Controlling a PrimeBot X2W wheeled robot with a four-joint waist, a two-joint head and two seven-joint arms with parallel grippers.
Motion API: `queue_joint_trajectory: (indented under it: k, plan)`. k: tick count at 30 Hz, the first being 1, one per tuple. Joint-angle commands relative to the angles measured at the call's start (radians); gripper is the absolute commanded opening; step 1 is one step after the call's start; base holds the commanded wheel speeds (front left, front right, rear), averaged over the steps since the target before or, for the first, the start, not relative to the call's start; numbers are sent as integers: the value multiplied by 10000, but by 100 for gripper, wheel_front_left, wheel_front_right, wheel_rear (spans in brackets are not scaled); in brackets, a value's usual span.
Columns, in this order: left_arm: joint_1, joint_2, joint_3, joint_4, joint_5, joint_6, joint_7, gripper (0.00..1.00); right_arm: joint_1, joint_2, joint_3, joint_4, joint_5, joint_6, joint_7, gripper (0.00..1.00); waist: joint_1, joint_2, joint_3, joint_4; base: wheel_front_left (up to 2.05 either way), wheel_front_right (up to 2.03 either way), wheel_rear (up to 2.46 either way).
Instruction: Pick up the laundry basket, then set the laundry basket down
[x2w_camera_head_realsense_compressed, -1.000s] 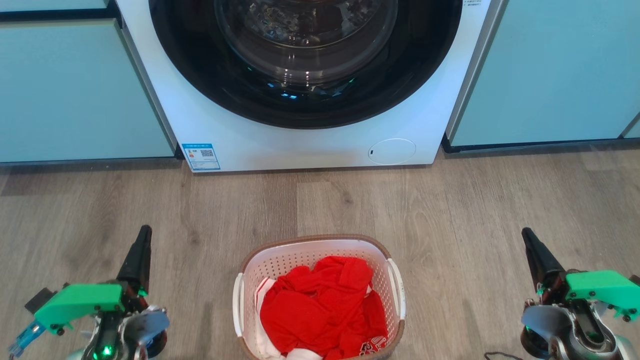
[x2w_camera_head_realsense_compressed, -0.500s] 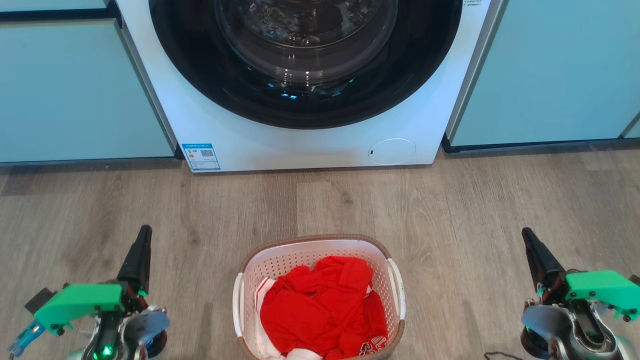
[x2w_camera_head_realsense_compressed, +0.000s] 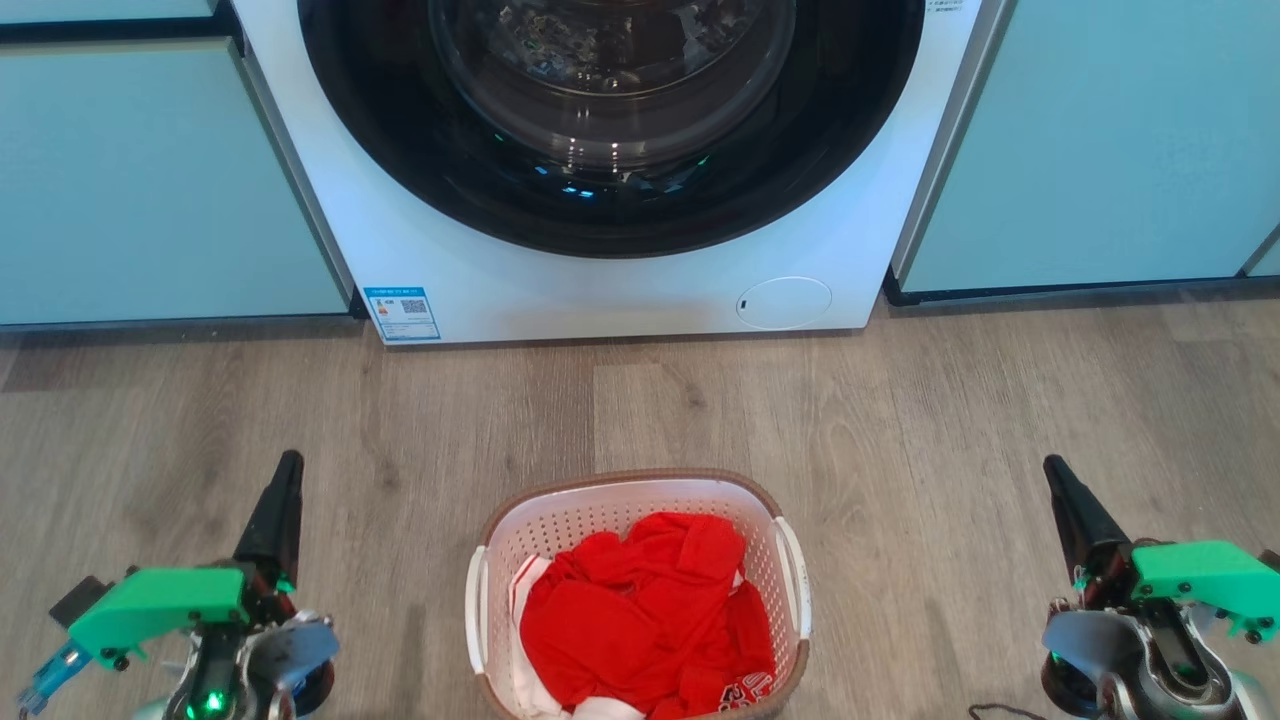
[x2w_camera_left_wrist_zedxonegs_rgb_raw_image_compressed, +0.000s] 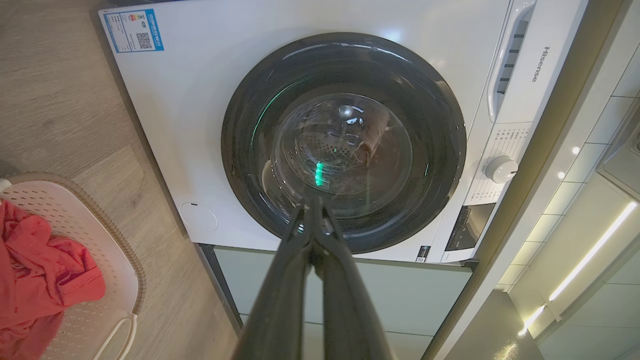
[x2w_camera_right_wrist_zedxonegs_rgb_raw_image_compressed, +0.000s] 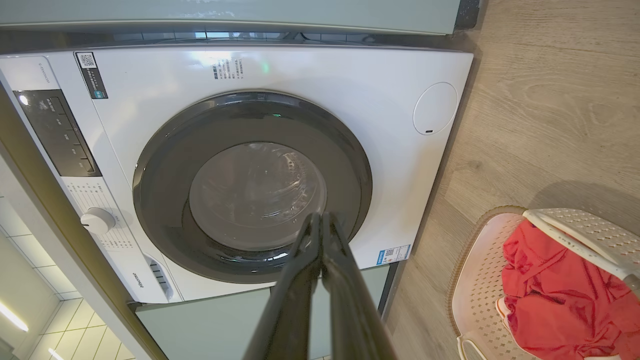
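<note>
The laundry basket (x2w_camera_head_realsense_compressed: 560, 525) stands on the wooden floor at the bottom centre of the head view, white and perforated with a brown rim, white side handles and red clothes (x2w_camera_head_realsense_compressed: 640, 615) inside. It also shows at the lower left as the laundry basket (x2w_camera_left_wrist_zedxonegs_rgb_raw_image_compressed: 90, 235) and at the lower right as the laundry basket (x2w_camera_right_wrist_zedxonegs_rgb_raw_image_compressed: 480, 280) in the wrist views. My left gripper (x2w_camera_head_realsense_compressed: 288, 462) is shut and apart from the basket on its left. My right gripper (x2w_camera_head_realsense_compressed: 1052, 468) is shut, well to the basket's right. Both hold nothing, fingertips together (x2w_camera_left_wrist_zedxonegs_rgb_raw_image_compressed: 314, 200) (x2w_camera_right_wrist_zedxonegs_rgb_raw_image_compressed: 320, 216).
A white front-loading washing machine (x2w_camera_head_realsense_compressed: 620, 290) with a closed dark round door stands just beyond the basket. Pale green cabinets (x2w_camera_head_realsense_compressed: 150, 180) flank it on both sides. Bare wooden floor (x2w_camera_head_realsense_compressed: 900, 420) lies between the basket and the machine and around both grippers.
</note>
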Motion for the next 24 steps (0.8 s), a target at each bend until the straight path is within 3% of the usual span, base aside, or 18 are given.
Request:
queue_joint_trajectory:
  k: [1,24]
  plan:
    - [-592,49,367,-289,101,-69,71,0,-474,-81,168,-307,-95,71,82,0,0,0,0,0,0,0,0]
    - [-593,45,372,-289,105,-69,75,0,-475,-77,162,-307,-100,71,87,0,0,0,0,0,0,0,0]
